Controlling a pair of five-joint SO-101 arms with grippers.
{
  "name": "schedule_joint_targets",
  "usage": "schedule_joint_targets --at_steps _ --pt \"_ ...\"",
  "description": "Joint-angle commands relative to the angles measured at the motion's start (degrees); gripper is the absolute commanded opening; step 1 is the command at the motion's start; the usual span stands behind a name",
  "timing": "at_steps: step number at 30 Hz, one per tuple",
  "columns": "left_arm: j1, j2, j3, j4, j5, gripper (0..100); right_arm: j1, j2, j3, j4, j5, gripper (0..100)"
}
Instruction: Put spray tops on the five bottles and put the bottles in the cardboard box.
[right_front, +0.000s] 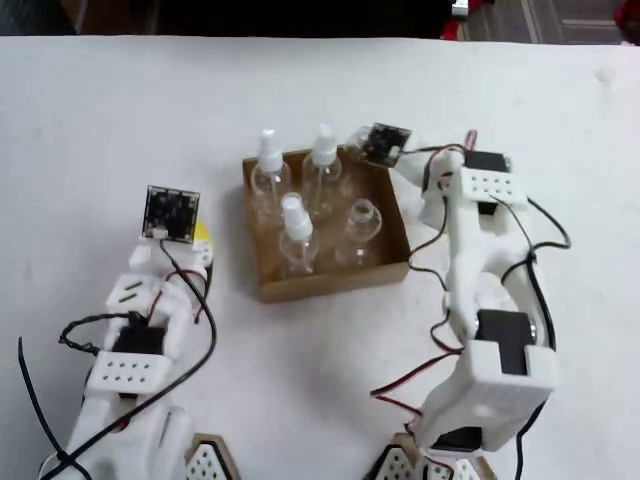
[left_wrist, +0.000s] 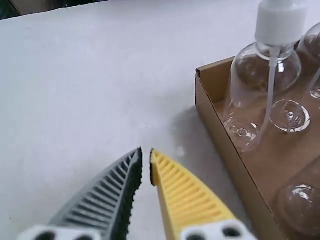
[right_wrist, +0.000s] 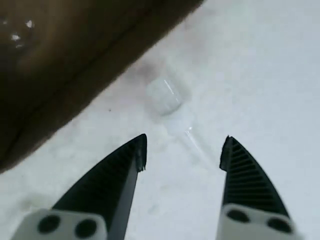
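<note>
5 clear bottles (right_front: 362, 224) upright in cardboard box (right_front: 330, 281), 3 with spray tops (right_front: 296, 212)

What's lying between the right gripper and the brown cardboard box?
In the right wrist view, a clear spray top with its tube lies on the white table, ahead of the right gripper's open jaws and short of the brown cardboard box.

Spray top (right_wrist: 164, 97) just beside cardboard box (right_wrist: 75, 60)

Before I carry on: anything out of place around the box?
Yes. Two bottles in the cardboard box stand uncapped, unlike the three capped bottles. What looks like a loose spray top lies on the table outside the box, before the right gripper, fingers open.
</note>
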Motion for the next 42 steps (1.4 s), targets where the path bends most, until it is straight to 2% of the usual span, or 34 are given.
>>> schedule_joint_targets --at_steps 1,7,14,22,24,30,34,37,42 --pt "0.75 -0.04 -0.44 -2.11 -0.79 3 -1.19 2.24 -2.64 -3.21 0.88 21.2" --pt "0.66 0.04 1.05 -6.15 -0.79 3 -0.75 5.23 -2.64 -7.78 0.44 21.2" --pt "0.66 0.04 1.05 -6.07 -0.79 3 -0.66 8.04 -2.64 -10.33 0.35 21.2" --pt "0.66 0.04 1.05 -6.07 -0.88 3 4.44 11.21 -2.64 -13.32 0.26 21.1" --pt "0.66 0.04 1.05 -6.07 -0.88 3 5.58 11.47 -2.64 -14.37 0.26 18.4" --pt "0.66 0.04 1.05 -5.98 -0.88 3 6.90 11.47 -2.55 -15.25 0.26 1.2" --pt "0.66 0.04 1.05 -5.98 -0.88 3 6.73 10.77 -2.55 -14.73 -0.62 7.2" --pt "0.57 0.04 1.05 -5.98 -0.88 3 6.99 9.01 -2.20 -14.55 -1.93 15.9" --pt "0.57 0.04 1.05 -6.15 -0.88 3 5.85 6.55 -2.64 -9.01 3.52 29.4"
